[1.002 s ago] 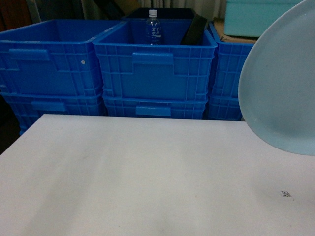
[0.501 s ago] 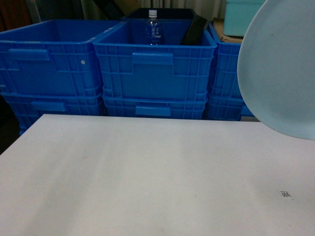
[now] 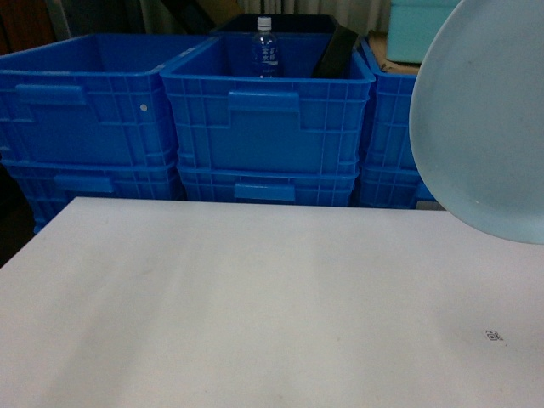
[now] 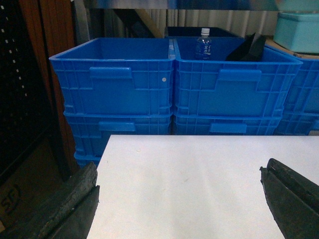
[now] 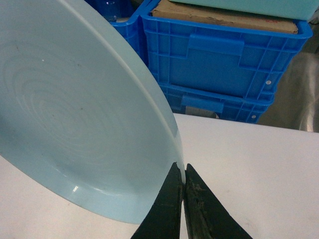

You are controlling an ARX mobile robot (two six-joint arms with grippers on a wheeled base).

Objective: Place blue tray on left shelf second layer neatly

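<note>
The tray [image 3: 489, 119] hangs in the air at the far right, stood almost on edge above the right side of the white table [image 3: 255, 306], clear of its top. The right gripper [image 5: 182, 185] pinches the tray's rim, its two dark fingers [image 5: 167, 209] pressed close on either side of the thin edge. The left gripper [image 4: 179, 199] hovers low over the near left of the table with its fingers spread wide and nothing between them. Beyond the table's far edge stand stacked crates [image 3: 263, 127], side by side; a bottle [image 3: 264, 47] stands upright in the middle one, beside a dark slanted object. A small mark [image 3: 492, 335] sits on the table near right.
</note>
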